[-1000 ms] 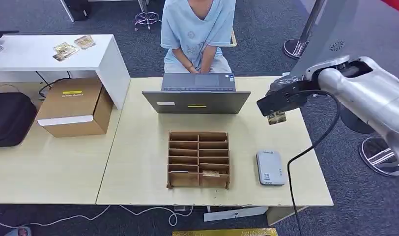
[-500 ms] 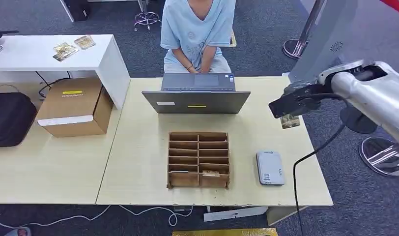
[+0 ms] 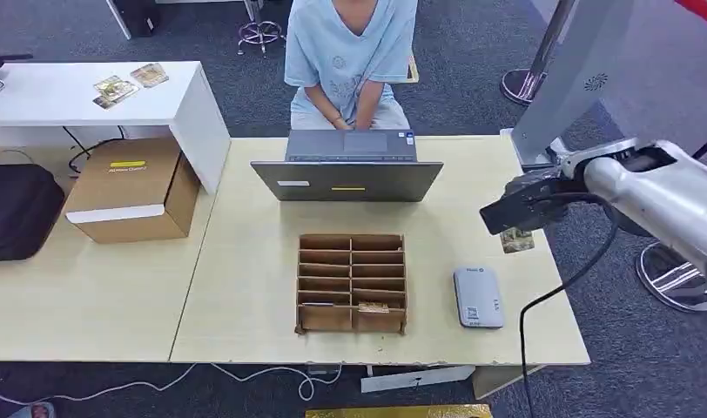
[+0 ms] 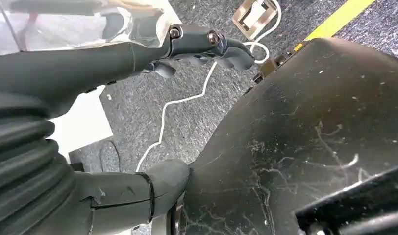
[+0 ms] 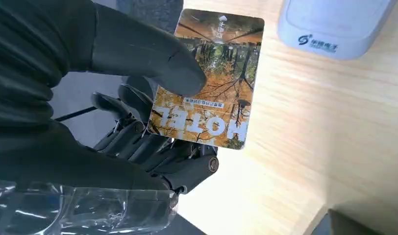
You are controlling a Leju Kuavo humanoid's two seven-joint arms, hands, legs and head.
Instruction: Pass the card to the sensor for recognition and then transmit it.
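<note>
The right hand (image 5: 153, 112) pinches the card (image 5: 209, 81) near the sensor (image 3: 478, 297). That thin pinch could slip during the swipe. The left hand (image 4: 197, 46) looks empty, fingers open.

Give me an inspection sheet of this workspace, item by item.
Surface: pale wooden table, flush with a second one on the left.
Job's things: autumn-picture card above the table's right edge; grey rounded card sensor lying flat nearer the front.
Clutter: brown slotted wooden organiser; grey open laptop; cardboard box.
Hands: right hand pinches the card; left hand holds nothing, fingers open.
Cables: white cable on the carpet.
Surroundings: seated person; white desk.
</note>
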